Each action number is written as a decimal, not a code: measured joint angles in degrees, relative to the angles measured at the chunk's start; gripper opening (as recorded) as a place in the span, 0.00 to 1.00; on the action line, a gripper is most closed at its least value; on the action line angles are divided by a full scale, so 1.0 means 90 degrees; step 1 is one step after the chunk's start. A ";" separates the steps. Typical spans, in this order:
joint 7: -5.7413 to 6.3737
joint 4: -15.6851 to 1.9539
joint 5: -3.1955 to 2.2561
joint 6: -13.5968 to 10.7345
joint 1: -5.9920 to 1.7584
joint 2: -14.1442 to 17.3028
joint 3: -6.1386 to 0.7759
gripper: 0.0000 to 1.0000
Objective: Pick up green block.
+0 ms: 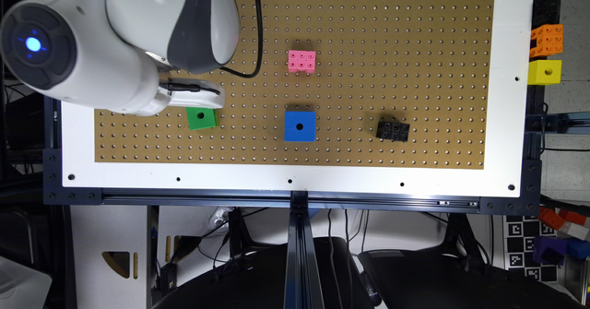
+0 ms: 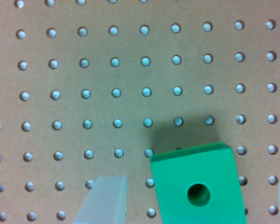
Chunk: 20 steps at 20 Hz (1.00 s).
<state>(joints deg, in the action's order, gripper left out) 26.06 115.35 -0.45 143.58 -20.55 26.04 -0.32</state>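
I see the brown pegboard [image 1: 415, 46] in its white frame [image 1: 511, 115], spanning most of the exterior view. My Panda arm [image 1: 115, 37] covers the board's corner on the exterior view's left. Its gripper [image 1: 196, 98] hovers close to the green block [image 1: 201, 118], which lies flat on the pegboard, hole facing up. In the wrist view the gripper [image 2: 196, 198] is spread wide: one translucent finger [image 2: 105, 200] stands to one side of the green block [image 2: 198, 184] and the other just shows at the picture's edge, neither touching it, nothing held. The blue cube [image 1: 299, 126] lies mid-board, the pink brick [image 1: 302, 61] beyond it, and the black brick [image 1: 392, 129] towards the exterior view's right.
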 joint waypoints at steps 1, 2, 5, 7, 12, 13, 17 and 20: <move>0.0000 -0.0050 0.0000 0.0006 0.0002 0.0055 -0.0017 1.00; 0.0001 -0.0115 0.0000 0.0006 0.0004 0.0106 -0.0042 1.00; 0.0018 -0.0259 0.0000 -0.0003 0.0022 0.0191 -0.0107 1.00; 0.0022 -0.0302 0.0000 -0.0003 0.0032 0.0214 -0.0134 1.00; 0.0022 -0.0327 0.0000 0.0012 0.0032 0.0295 -0.0152 1.00; 0.0022 -0.0338 0.0000 0.0020 0.0032 0.0334 -0.0152 1.00; 0.0022 -0.0434 0.0000 0.0024 0.0032 0.0486 -0.0153 1.00; 0.0022 -0.0495 0.0000 0.0027 0.0032 0.0583 -0.0153 1.00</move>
<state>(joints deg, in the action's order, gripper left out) 26.26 110.89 -0.44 143.82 -20.26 31.29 -1.70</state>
